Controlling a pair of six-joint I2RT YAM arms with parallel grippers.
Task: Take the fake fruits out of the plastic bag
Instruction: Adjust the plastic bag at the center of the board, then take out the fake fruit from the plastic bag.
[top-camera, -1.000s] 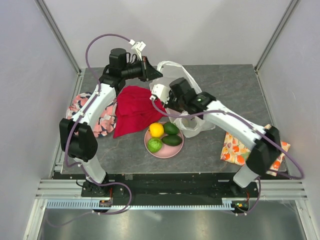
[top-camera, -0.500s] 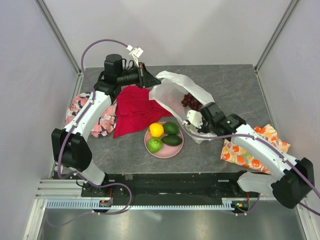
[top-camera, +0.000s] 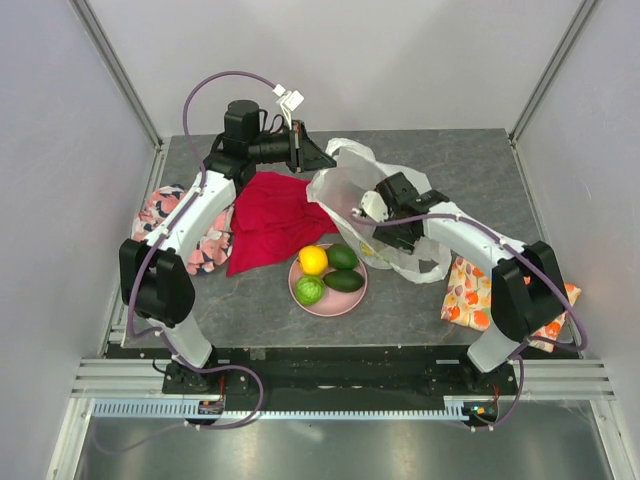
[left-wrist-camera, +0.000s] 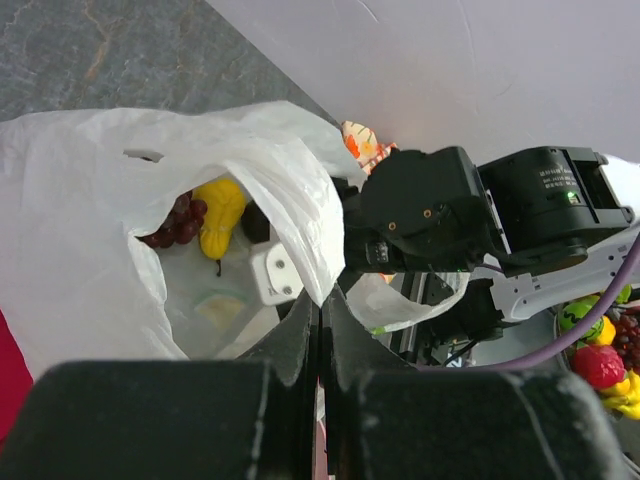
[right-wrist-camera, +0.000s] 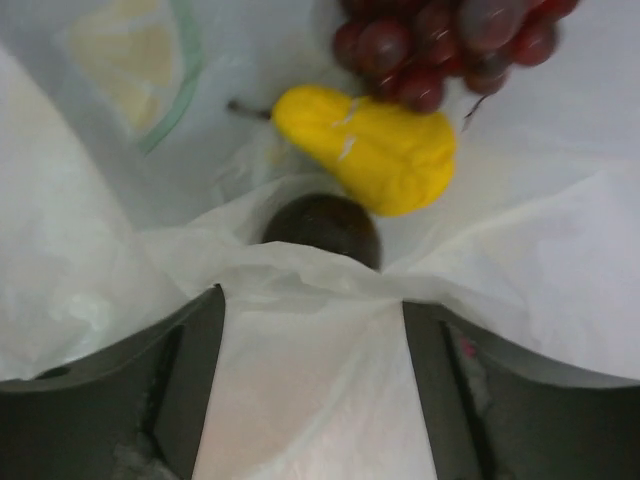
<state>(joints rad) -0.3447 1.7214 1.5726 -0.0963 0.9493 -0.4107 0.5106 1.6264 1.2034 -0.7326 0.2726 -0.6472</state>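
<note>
The plastic bag (top-camera: 345, 190) lies open behind a pink plate (top-camera: 300, 272). My left gripper (top-camera: 312, 156) is shut on the bag's rim (left-wrist-camera: 300, 190) and holds the mouth up. Inside lie a yellow pear (right-wrist-camera: 375, 145), a dark red grape bunch (right-wrist-camera: 440, 40) and a dark avocado (right-wrist-camera: 322, 228). My right gripper (right-wrist-camera: 312, 300) is in the bag mouth, fingers (right-wrist-camera: 190, 380) wide apart and open, with only bag film between them, just short of the avocado. On the plate sit a yellow citrus (top-camera: 313, 260), a lime (top-camera: 309, 290) and two avocados (top-camera: 345, 280).
A red cloth (top-camera: 265, 215) lies left of the bag, under the left arm. A floral cloth (top-camera: 195, 235) sits at the table's left edge, and an orange fruit-printed cloth (top-camera: 475, 300) at the right. The right arm's wrist (left-wrist-camera: 430, 220) crowds the bag mouth.
The right arm has swung back left into the bag mouth and its jaws have spread wide. The left gripper, still on the rim, has shifted slightly right.
</note>
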